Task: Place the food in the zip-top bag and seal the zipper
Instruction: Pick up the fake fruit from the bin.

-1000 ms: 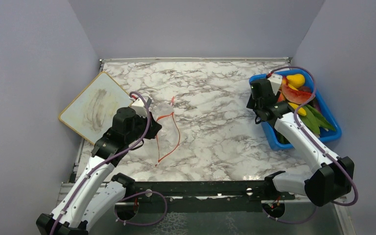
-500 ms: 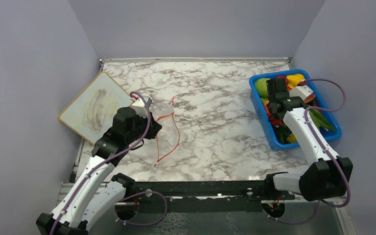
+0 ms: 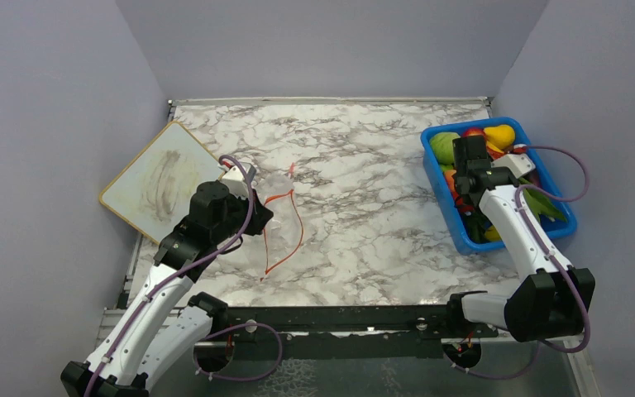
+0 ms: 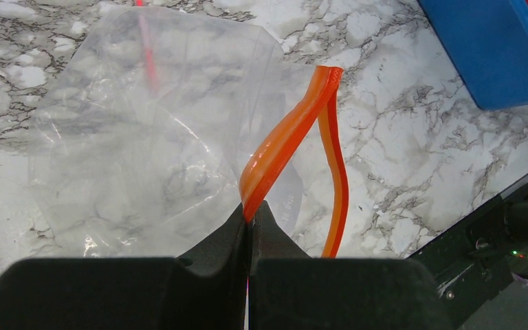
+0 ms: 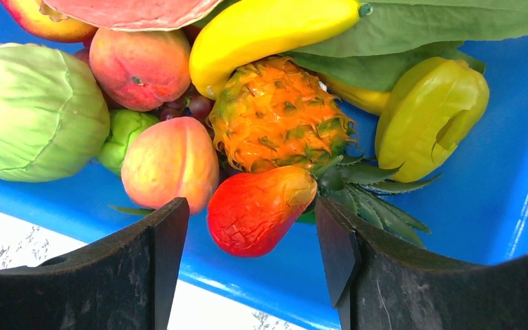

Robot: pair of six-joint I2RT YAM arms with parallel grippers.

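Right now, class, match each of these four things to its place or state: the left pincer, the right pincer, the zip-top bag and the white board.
Things:
1. left pincer
2. right pincer
3. zip-top bag
4. white board

Places or states:
A. open over the food in the blue bin
B. lying at the left edge of the table, by the wall
C. shut on the zipper
D. clear, with no food inside

Pairs: 1-C, 2-A, 3-D, 4-B
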